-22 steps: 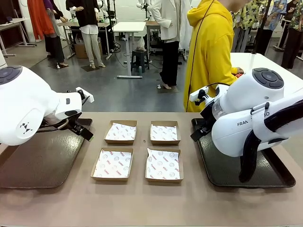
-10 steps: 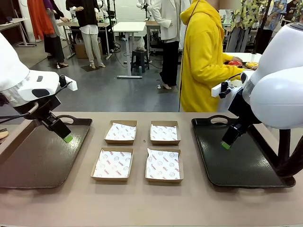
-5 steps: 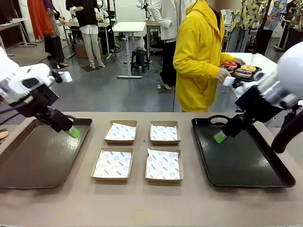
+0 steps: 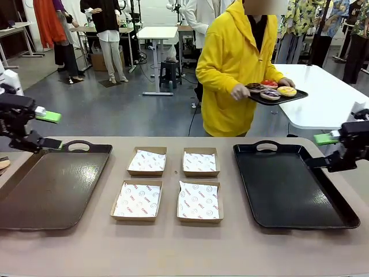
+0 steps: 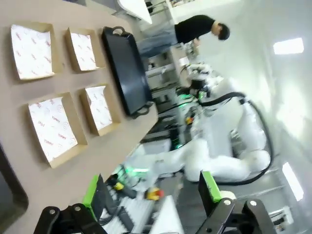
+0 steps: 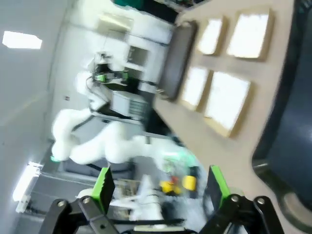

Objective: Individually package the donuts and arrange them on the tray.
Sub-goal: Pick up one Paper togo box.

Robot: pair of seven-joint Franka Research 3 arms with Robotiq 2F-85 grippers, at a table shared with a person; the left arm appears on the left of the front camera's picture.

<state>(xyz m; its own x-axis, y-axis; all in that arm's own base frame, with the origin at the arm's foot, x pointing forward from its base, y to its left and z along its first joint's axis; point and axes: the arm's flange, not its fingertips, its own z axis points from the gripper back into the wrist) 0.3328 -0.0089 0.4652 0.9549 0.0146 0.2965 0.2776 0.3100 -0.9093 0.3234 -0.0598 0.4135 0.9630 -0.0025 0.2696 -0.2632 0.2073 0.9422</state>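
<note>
Left tool (image 4: 51, 130): jaws wide apart, nothing between the green pads, held off the desk's (image 4: 173, 248) left edge beside the far corner of the left tray (image 4: 34, 196). The left wrist view confirms the left tool (image 5: 150, 190) is empty.

Four paper-lined boxes (image 4: 147, 160): two-by-two block at desk centre, all unfilled.

Donuts (image 4: 270, 91): not yet on the desk. A person behind the far edge carries all four (brown, red, sprinkled purple, yellow) on a small tray (image 4: 291, 97), hand (image 4: 238, 91) on its rim.

Right tray (image 4: 288, 190): bare, lying between the boxes and the desk's right edge.

Right tool (image 4: 322, 151): jaws spread, empty, off the right edge near that tray's far corner; the right wrist view agrees (image 6: 161, 184).

Judgement: packaging not started; step in hand is receiving the donuts. To do it well, hold both tools back until the small tray is set down and the hand is away. Then pinch one donut gently across its ring, avoiding the glaze, and lower it flat into its own box.
</note>
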